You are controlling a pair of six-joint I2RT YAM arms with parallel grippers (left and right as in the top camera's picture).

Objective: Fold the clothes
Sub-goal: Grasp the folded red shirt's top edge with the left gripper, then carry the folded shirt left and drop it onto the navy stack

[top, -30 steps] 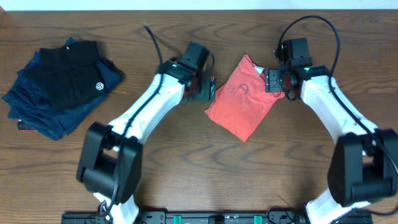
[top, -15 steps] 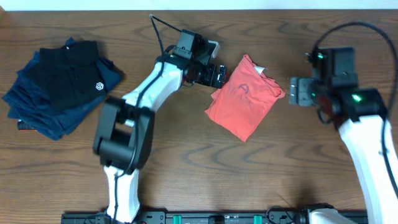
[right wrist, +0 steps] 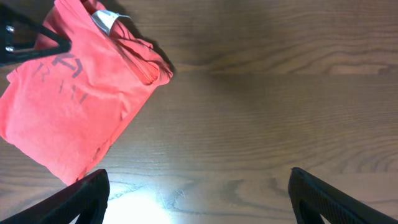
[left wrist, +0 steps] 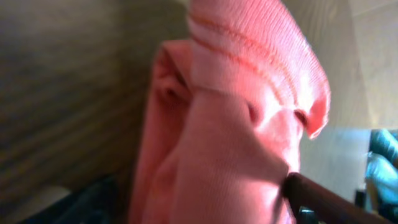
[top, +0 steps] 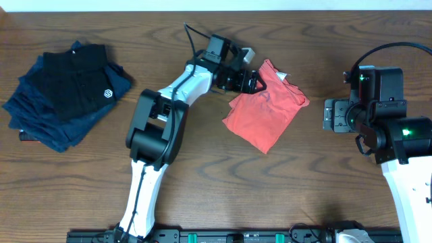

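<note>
Overhead: one folded T-shirt (top: 266, 111), centre; one dark garment stack (top: 64, 94), 9 o'clock; two grippers: left gripper (top: 255, 79) at shirt's 11 o'clock, grip indeterminable; right gripper (top: 329, 115), 3 o'clock, fingers apart.

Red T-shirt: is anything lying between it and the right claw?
Nothing visible does. Only bare wood of the table lies between the right claw and the red T-shirt.

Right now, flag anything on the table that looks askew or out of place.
The folded red-orange T-shirt lies at a diagonal, its layers uneven, with the white neck tag poking out at its far corner. The dark garment pile on the left is loosely stacked too. Nothing looks spilled or damaged.
</note>
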